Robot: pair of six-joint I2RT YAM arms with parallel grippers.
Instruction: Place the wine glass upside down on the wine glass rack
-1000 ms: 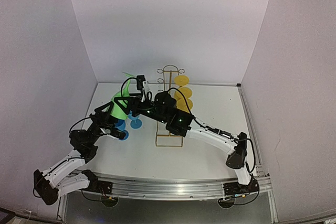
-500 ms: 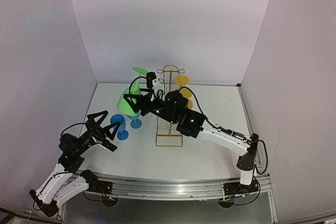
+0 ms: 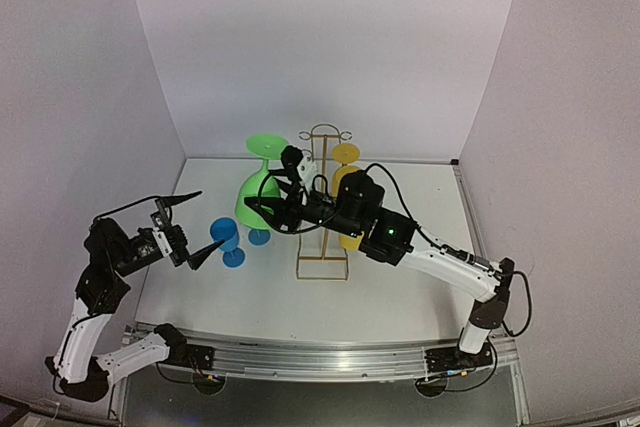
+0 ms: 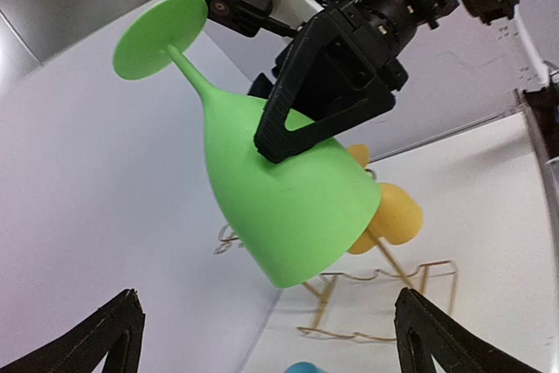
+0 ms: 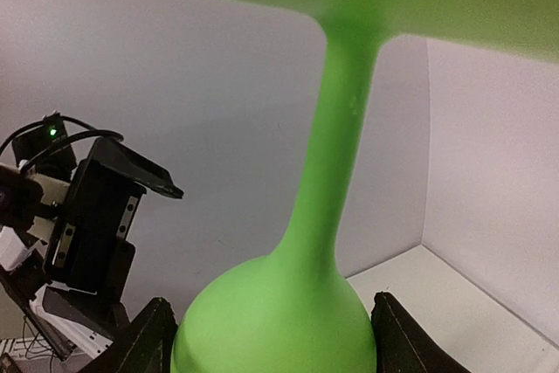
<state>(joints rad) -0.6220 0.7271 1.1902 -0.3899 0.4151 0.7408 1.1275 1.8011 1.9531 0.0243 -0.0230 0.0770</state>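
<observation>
The green wine glass hangs in the air, foot up and mouth down, tilted, just left of the gold wire rack. My right gripper is shut on its bowl. In the right wrist view the bowl fills the gap between the fingers. In the left wrist view the glass sits in front of the rack. My left gripper is wide open and empty, well left of the glass; it also shows in the left wrist view.
Yellow glasses hang upside down on the rack's right side and show in the left wrist view. Two blue glasses stand on the table left of the rack, below the green glass. White walls enclose the table.
My left gripper has let go of the green glass and drawn back to the left, open. My right arm has raised the glass and turned its foot upward, nearer the rack.
</observation>
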